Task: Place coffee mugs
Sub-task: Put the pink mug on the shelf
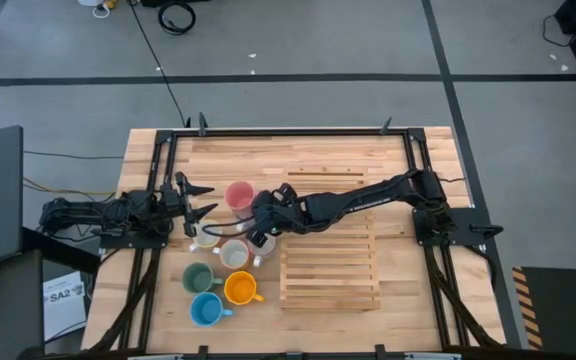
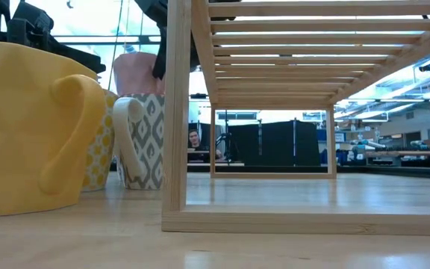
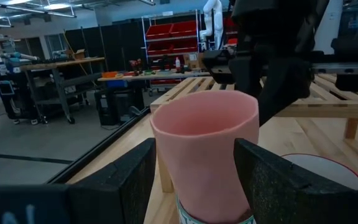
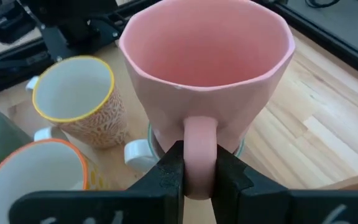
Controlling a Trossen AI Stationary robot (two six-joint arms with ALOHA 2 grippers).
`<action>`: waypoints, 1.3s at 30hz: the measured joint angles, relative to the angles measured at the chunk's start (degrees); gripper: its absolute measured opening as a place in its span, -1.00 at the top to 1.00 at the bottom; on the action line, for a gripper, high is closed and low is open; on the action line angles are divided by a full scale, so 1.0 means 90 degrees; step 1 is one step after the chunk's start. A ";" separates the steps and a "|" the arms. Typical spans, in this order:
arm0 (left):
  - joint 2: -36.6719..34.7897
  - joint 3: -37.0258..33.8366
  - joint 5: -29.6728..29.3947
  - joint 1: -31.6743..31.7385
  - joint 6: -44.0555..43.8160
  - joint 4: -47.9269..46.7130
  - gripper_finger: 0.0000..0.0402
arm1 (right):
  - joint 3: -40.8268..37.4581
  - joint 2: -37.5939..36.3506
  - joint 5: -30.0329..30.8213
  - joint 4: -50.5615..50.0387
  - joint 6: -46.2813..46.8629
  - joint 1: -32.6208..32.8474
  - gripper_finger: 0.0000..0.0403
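Observation:
A pink coffee mug (image 1: 240,194) stands upright on top of a grey-patterned mug (image 2: 146,142), left of the wooden slatted rack (image 1: 330,250). My right gripper (image 4: 199,158) is shut on the pink mug's handle. My left gripper (image 1: 194,200) is open, level, just left of the pink mug (image 3: 205,149), touching nothing. Near the table's front, more mugs stand on their bases: two whitish ones (image 1: 206,236) (image 1: 234,254), a green one (image 1: 198,277), an orange one (image 1: 240,289) and a blue one (image 1: 206,310). My right gripper pinches the pink mug's handle (image 4: 199,134) between its two fingers, one on each flat side of the loop. The fingers come slanting down from the table's right side. The mug is upright, its base inside the rim of the mug below (image 4: 149,142).
The rack (image 2: 275,112) fills the table's middle right, its open slatted shelf raised above the tabletop. A mug with a yellow rim (image 4: 76,99) stands close beside the pink one. Black frame rails (image 1: 268,130) run along the table's edges. A person sits far behind the table (image 2: 193,142).

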 joint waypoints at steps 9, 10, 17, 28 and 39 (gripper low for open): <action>0.0002 0.0000 0.0000 0.0000 0.0000 0.0000 -0.12 | 0.0000 -0.0308 0.0098 -0.0043 -0.0142 0.0001 0.73; 0.0000 0.0000 0.0000 0.0000 0.0000 0.0002 -0.12 | 0.0000 -0.0348 0.0096 -0.0059 -0.0175 0.0000 0.73; 0.0001 0.0000 0.0000 0.0000 0.0000 0.0002 -0.12 | 0.0000 -0.0859 0.0079 -0.0197 -0.0470 0.0002 0.73; 0.0002 0.0000 0.0000 0.0000 0.0000 0.0005 -0.12 | 0.0002 -0.2229 0.0070 -0.1717 -0.0467 0.0010 0.73; 0.0000 0.0000 -0.0002 -0.0002 -0.0002 0.0007 -0.12 | -0.0457 -0.3529 0.0825 -0.3699 0.0555 0.0308 0.73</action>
